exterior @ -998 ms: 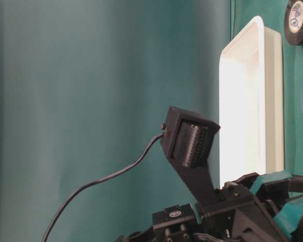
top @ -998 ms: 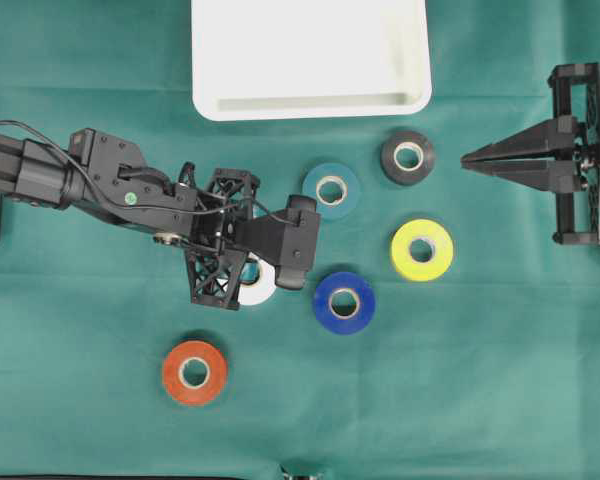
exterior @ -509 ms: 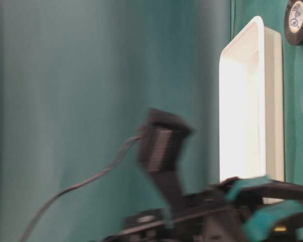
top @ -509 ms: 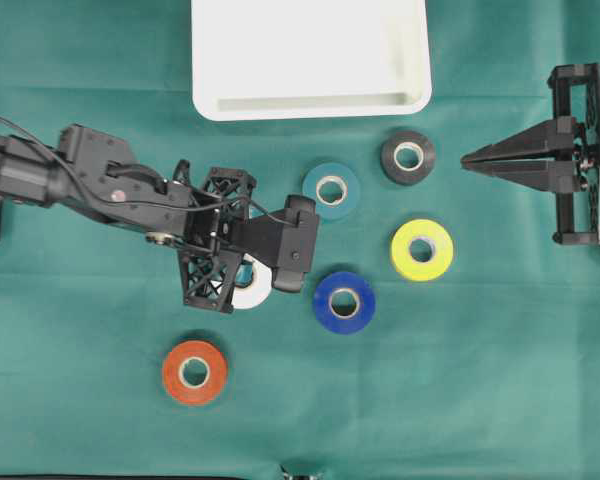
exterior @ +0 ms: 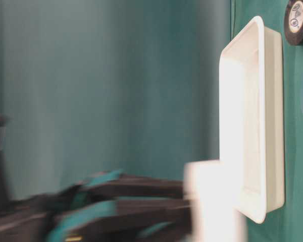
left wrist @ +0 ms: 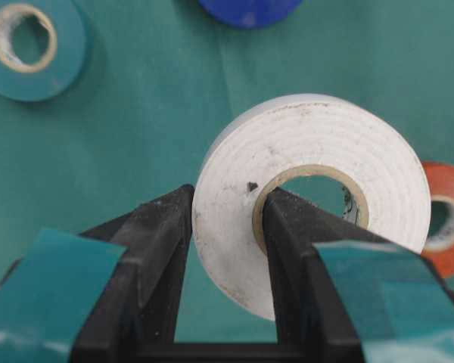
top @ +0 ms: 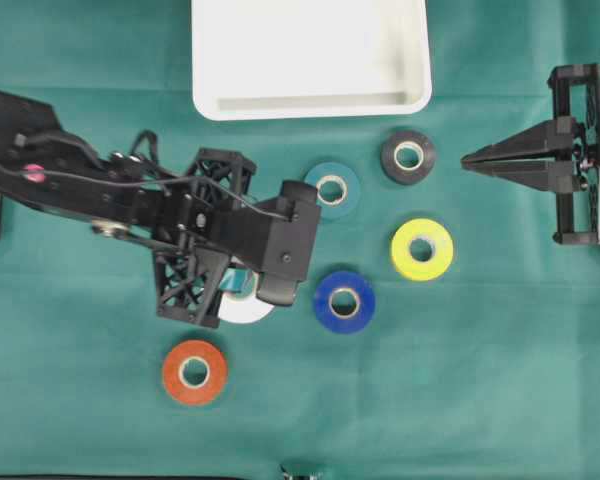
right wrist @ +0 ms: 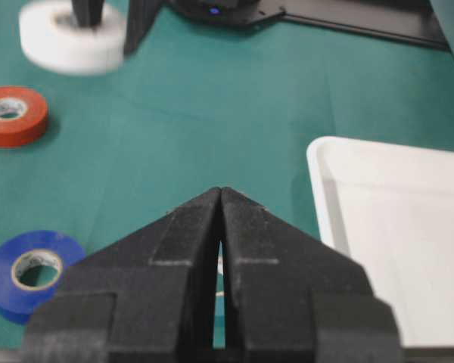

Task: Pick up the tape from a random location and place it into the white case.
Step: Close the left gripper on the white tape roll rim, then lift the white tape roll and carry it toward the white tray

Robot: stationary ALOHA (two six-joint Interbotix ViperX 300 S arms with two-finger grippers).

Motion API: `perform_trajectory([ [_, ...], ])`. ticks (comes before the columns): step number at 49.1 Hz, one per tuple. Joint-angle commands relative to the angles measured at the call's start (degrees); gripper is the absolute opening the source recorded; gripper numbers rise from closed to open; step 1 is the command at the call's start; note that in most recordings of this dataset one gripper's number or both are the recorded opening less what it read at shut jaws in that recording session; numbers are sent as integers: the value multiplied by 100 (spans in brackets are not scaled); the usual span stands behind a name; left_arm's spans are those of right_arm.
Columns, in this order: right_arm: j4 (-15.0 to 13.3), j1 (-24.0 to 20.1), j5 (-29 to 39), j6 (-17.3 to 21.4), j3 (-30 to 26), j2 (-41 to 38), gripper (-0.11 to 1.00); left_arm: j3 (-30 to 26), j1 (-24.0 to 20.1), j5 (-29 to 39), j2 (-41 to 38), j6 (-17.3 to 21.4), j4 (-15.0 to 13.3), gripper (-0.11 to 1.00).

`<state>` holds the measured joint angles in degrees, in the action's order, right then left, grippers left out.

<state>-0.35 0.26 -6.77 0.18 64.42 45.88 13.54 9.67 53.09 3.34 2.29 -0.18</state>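
Pickup appears complete: left gripper (left wrist: pixel 225 227) is clamped on the white tape (left wrist: pixel 310 193), one finger through its core, above the cloth. Transfer to the white case (top: pixel 310 102) remains; right gripper (right wrist: pixel 219 227) is closed, idle.

We looked down on what appeared to be a robotics lab bench. A worktop (top: pixel 500 400) was draped in plain green cloth, two black robot arms reached in from either side, cables trailed along the left arm (top: pixel 70 185), and colored tape rolls (top: pixel 422 249) lay scattered like test props.
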Motion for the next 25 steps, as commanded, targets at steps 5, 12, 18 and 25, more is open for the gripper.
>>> perform_trajectory([
  [5,0,9,-26,-9,-141,0,0,-729,35,589,404,9,18,26],
  [12,0,9,-18,-9,-141,0,0,-1213,35,1160,413,18,18,26],
  [18,0,9,-9,0,-149,0,0,-1573,44,1591,396,9,18,26],
  [25,0,9,-18,0,-149,-9,0,-1872,123,1767,396,18,18,26],
])
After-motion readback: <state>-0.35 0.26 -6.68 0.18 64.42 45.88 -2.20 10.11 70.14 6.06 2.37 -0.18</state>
